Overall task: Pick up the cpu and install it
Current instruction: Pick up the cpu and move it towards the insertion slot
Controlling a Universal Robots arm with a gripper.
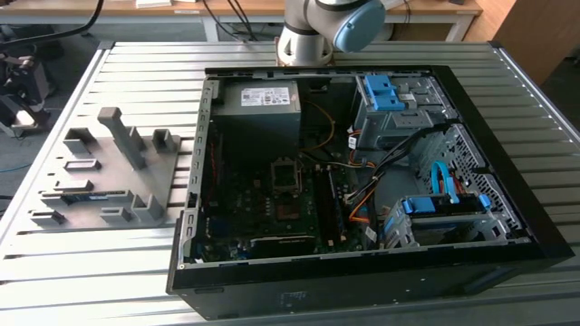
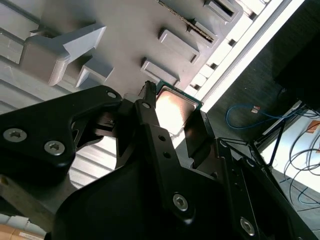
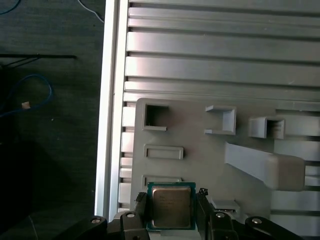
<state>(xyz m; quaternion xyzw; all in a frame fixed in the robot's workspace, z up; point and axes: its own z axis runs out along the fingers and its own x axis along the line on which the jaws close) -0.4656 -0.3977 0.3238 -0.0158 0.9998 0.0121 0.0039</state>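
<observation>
The cpu is a small square chip with a pale metal top and a green rim. It sits between the two black fingers of my gripper, which is shut on its two opposite edges. In the second wrist view the cpu shows between the same fingers, over the grey fixture plate. The plate's pockets and blocks lie just beyond the chip. In the exterior view the open computer case shows the motherboard's square socket.
The grey fixture plate lies on the slatted metal table, at the exterior view's left of the case, with a thin memory stick in it. The arm's base stands behind the case. The table edge and floor cables lie beside the plate.
</observation>
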